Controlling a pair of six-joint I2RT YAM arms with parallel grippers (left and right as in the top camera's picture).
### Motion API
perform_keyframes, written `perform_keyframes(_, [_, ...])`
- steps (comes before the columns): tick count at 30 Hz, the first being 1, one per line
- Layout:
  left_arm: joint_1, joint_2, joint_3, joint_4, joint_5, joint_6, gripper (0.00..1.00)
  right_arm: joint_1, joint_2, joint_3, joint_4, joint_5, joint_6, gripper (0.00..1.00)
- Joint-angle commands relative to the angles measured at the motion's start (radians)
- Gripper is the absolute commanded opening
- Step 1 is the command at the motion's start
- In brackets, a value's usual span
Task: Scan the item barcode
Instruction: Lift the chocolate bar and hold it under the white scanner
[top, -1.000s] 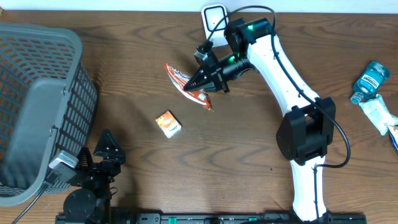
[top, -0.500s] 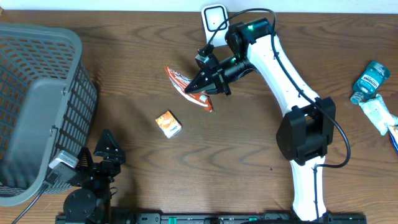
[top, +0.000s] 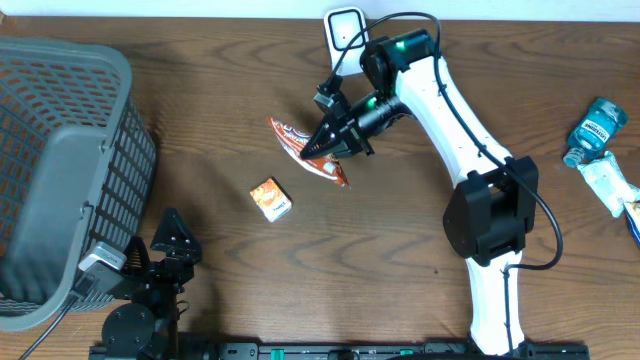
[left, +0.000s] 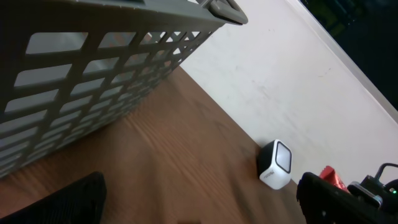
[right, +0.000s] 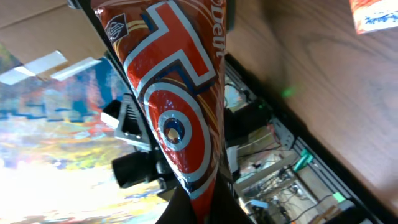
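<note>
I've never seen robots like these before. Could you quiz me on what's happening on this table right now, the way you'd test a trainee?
1. True or false: the right arm's jaws are shut on the red snack packet.
2. Pick one. The small orange box is: A) lying on the table, apart from the packet; B) clamped in jaws; C) stacked on top of the packet.
3. Fill in the blank: the left arm's jaws hold nothing and stand ____.

Key: 1 true; 2 A; 3 open.
</note>
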Motion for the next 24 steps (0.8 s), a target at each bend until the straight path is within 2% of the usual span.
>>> perform_keyframes(1, [-0.005, -0.006, -0.002, 0.002, -0.013, -0.005, 0.98, 0.005, -0.019, 0.002, -0.001, 0.013, -0.045, 0.01])
perform_keyframes(7, [-0.005, -0.006, -0.002, 0.002, -0.013, -0.005, 0.98, -0.001, -0.025, 0.002, -0.001, 0.024, -0.044, 0.01])
perform_keyframes(10, [-0.005, -0.006, -0.002, 0.002, -0.013, -0.005, 0.98, -0.01, -0.025, 0.002, -0.001, 0.1, -0.044, 0.01])
perform_keyframes(12, [-0.005, -0.006, -0.002, 0.002, -0.013, -0.005, 0.98, -0.02, -0.025, 0.002, 0.003, 0.243, -0.049, 0.01])
perform_keyframes(17, [-0.005, -0.006, -0.002, 0.002, -0.013, -0.005, 0.98, -0.035, -0.025, 0.002, 0.111, 0.753, -0.046, 0.01])
perform_keyframes(24, [-0.005, -0.006, -0.002, 0.002, -0.013, -0.005, 0.98, -0.021, -0.024, 0.002, 0.357, 1.045, -0.025, 0.01])
